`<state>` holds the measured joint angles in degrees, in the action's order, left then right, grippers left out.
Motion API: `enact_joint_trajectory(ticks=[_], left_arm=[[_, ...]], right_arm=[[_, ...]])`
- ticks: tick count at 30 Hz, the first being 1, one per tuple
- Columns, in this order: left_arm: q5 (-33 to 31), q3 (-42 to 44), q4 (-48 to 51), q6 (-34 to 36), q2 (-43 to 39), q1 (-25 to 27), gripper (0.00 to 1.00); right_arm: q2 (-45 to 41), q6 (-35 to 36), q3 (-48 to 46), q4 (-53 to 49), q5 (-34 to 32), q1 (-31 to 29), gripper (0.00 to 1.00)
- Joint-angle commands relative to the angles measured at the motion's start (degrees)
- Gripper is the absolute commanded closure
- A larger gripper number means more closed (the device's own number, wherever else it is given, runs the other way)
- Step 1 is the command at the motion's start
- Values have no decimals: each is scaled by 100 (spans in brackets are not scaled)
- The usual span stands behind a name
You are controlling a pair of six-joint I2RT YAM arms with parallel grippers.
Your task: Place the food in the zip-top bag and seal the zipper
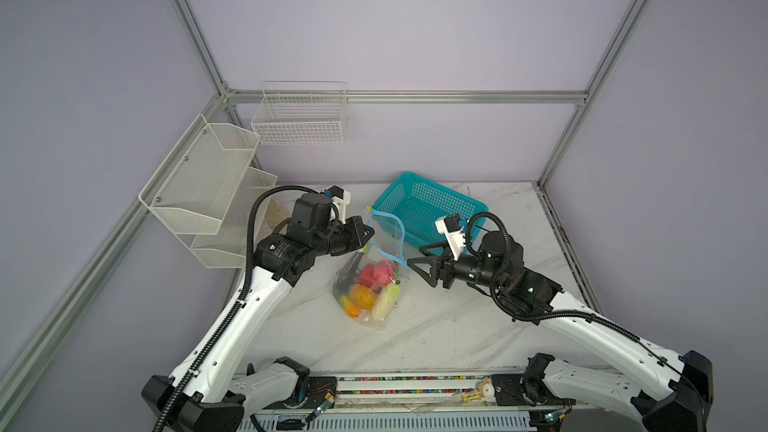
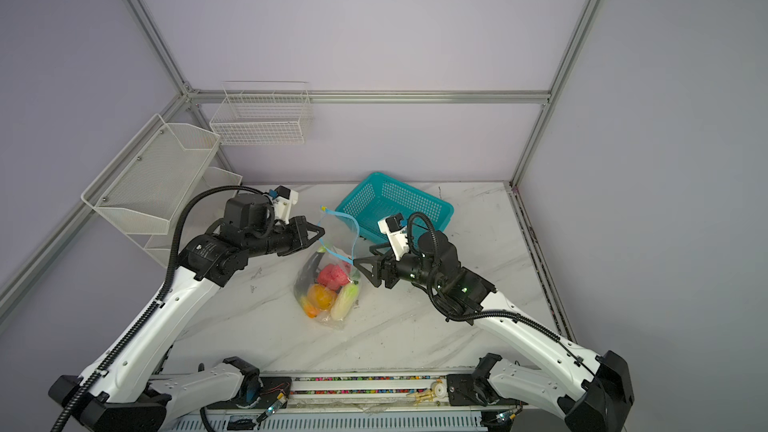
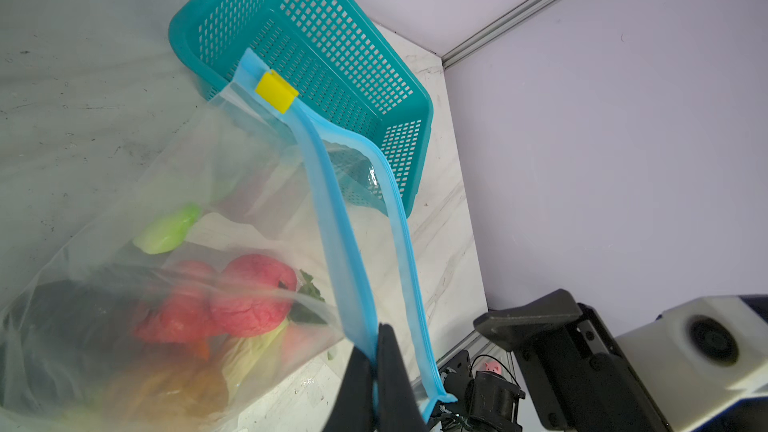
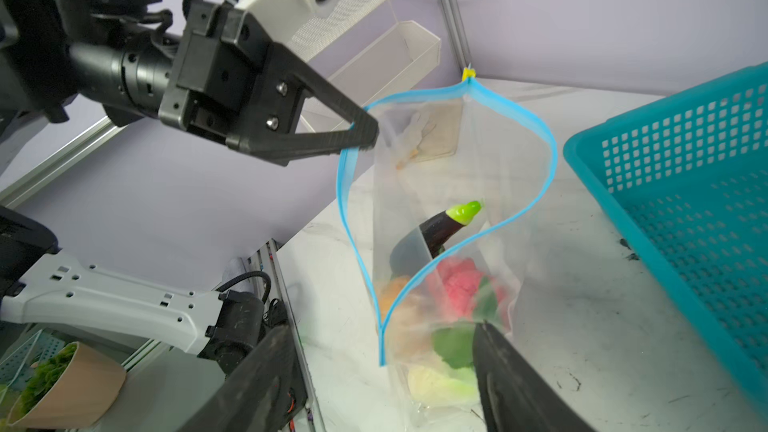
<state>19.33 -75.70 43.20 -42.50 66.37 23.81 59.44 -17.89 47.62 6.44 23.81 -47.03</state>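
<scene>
- Food (image 1: 372, 288) looks fully packed. We see pink, orange, pale and dark pieces heaped at the bottom of the bag (image 1: 376, 320), which hangs below the left pincer (image 1: 371, 233) and rests on the table (image 1: 457, 326). We spot no loose piece on the table, nor in the basket (image 1: 449, 189) beyond the right pincer (image 1: 415, 256).
- Sealing is not yet done. The blue strip (image 4: 540, 147) along the bag's mouth gapes in a wide loop, its two lips well apart. The yellow slider (image 3: 276, 91) sits at the end of the strip farthest from the right pincer.
- Left pincer: clamped tight on one lip of the blue strip, holding that side of the mouth up. In its own wrist view the lip runs straight into the closed tips.
- Right pincer: spread wide and holding nothing. The near end of the strip lies just ahead of its tips; we cannot tell whether a tip touches it.
- As we judge it, what remains is to bring the two lips together and run the slider the whole length of the strip, from the far end toward the right pincer.
</scene>
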Motion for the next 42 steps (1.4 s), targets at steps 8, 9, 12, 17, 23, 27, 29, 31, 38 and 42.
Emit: enact_joint_trajectory(ticks=[8,9,12,17,23,27,29,31,38,42], left_arm=[[94,131,-242,-65,-69,27,100],[82,140,-241,-72,-78,27,100],[87,160,-240,-74,-80,27,100],[105,149,-243,-70,-38,30,100],[106,135,-244,-48,-54,32,100],[94,160,-241,-48,-88,27,100],[80,159,-238,-48,-89,27,100],[85,167,-245,-48,-74,31,100],[106,163,-246,-57,-70,26,100],[83,185,-240,-65,-80,27,100]], right_arm=[[341,-69,-512,1782,-10,-182,53],[357,-71,-525,1820,13,-178,57],[364,-100,-584,1911,33,-180,66],[469,40,-625,1805,39,-176,74],[528,34,-696,1839,41,-179,71],[455,10,-779,1810,-6,-182,62],[396,29,-822,1782,-55,-177,62],[383,25,-829,1807,-53,-179,65],[415,39,-780,1861,20,-183,92],[367,76,-749,1821,7,-177,98]])
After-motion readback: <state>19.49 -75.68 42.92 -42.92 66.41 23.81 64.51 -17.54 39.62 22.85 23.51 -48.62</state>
